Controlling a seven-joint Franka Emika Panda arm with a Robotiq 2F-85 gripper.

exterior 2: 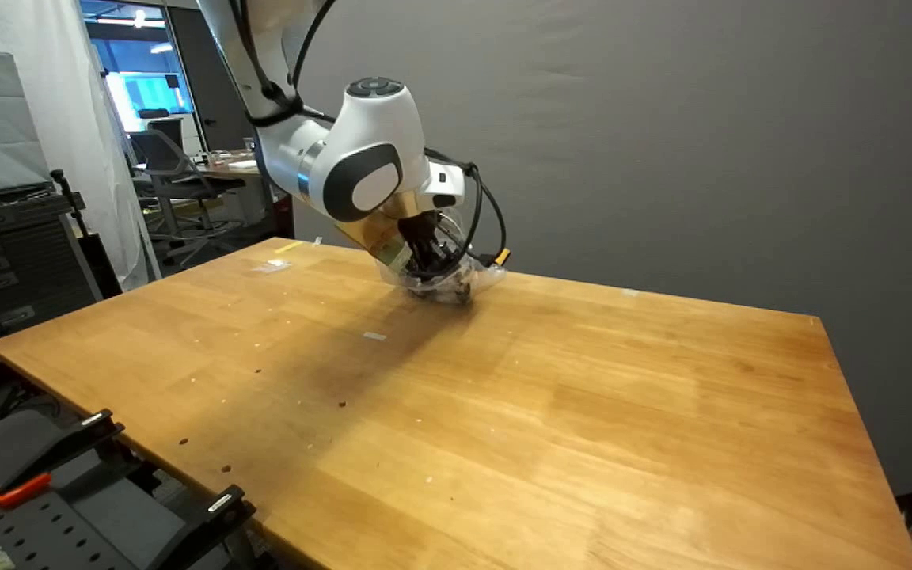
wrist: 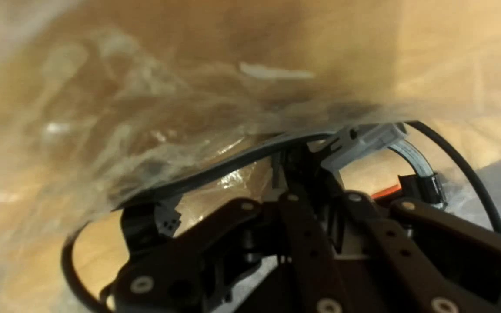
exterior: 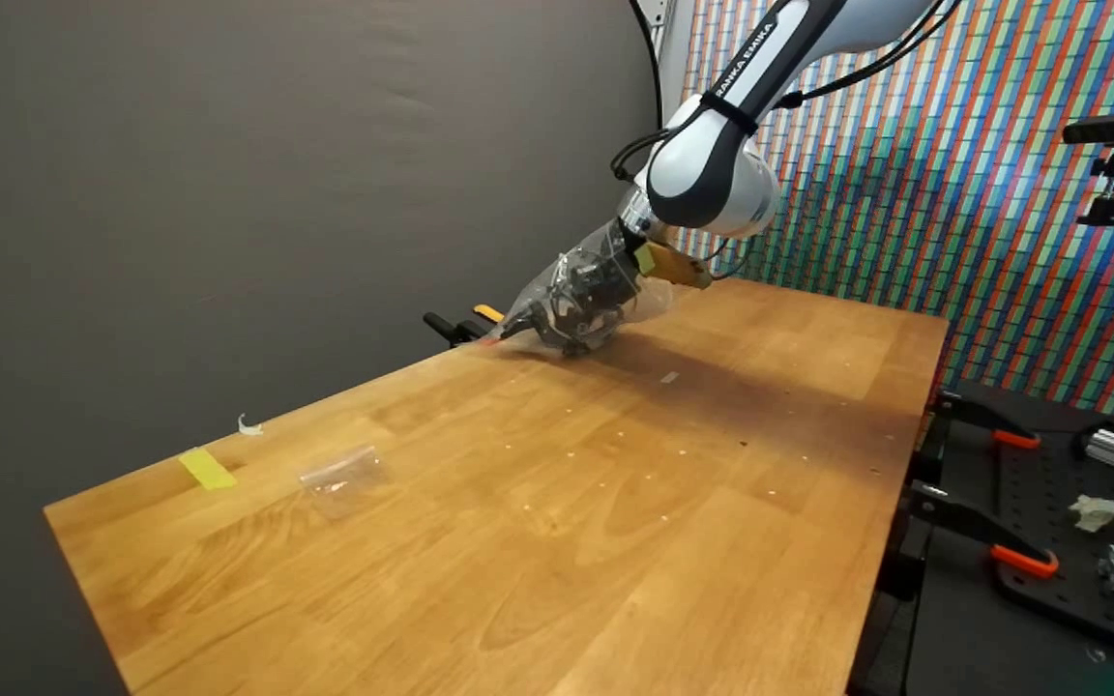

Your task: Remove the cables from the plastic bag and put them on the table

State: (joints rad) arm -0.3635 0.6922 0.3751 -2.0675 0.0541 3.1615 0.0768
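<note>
I'd call this an early stage: none of the cables [wrist: 233, 162] I can make out lies loose on the table [exterior: 518, 580]; they sit bunched inside the plastic bag [exterior: 557, 277], just above the centre of the frame in an exterior view. What does look done is getting in: the gripper [wrist: 306, 169] is down inside that same bag, among them. At the lower middle of the wrist view its jaws lean toward each other, but their ends are lost in dark cable, so I can't tell whether they meet, stand apart or pinch any. Drawing the cables out and laying them down is, to my eye, all left to do.

What's in the way is mostly film: the bag sleeves the gripper and could well ride along on the way out. A grey connector [wrist: 361, 145], right of centre in the wrist view, might snag too. Elsewhere, at the lower left in an exterior view, lie a small clear bag [exterior: 342, 478] (flat, and no part of this job, I'd guess) and a yellow strip [exterior: 207, 468]; orange-tipped clamps [exterior: 982, 527] sit at the lower right.
</note>
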